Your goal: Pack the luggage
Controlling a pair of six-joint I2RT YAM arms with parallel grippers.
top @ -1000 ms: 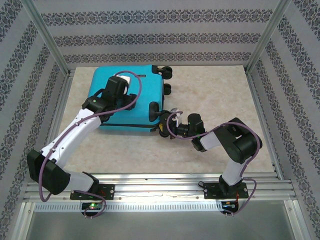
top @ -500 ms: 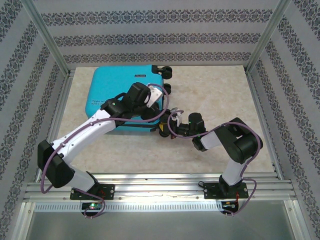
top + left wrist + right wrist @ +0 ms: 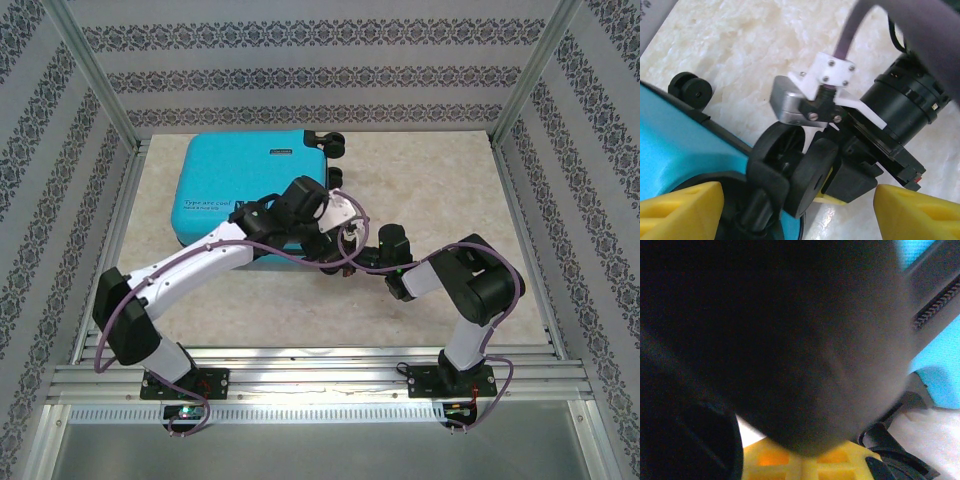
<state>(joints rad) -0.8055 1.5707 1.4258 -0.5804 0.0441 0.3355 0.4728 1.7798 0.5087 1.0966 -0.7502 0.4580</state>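
**Item 1, the luggage.** We are recording one turquoise hard-shell case, closed and lying flat on its broad side. It is sitting on the far left-centre part of the table. Its long axis is running left to right across the table, slightly skewed. The wheeled end is pointing right, toward the right arm. A far wheel is jutting past the far right corner. The printed text near the left end is reading upright from the arms' side.

**Item 2, left gripper.** We are finding it reaching across the case to the near right corner. In the left wrist view its yellow fingertips are standing wide apart with nothing between the pads. Just beyond them a black near wheel is showing, with the turquoise shell to its left.

**Item 3, right gripper.** We are placing it at that same near right corner, hard against the near wheel. Its jaws are closed. Whether they are pinching part of the wheel, we cannot tell. In the right wrist view a dark blurred mass is lying over a yellow finger pad. The zip line is running along the upper right there.
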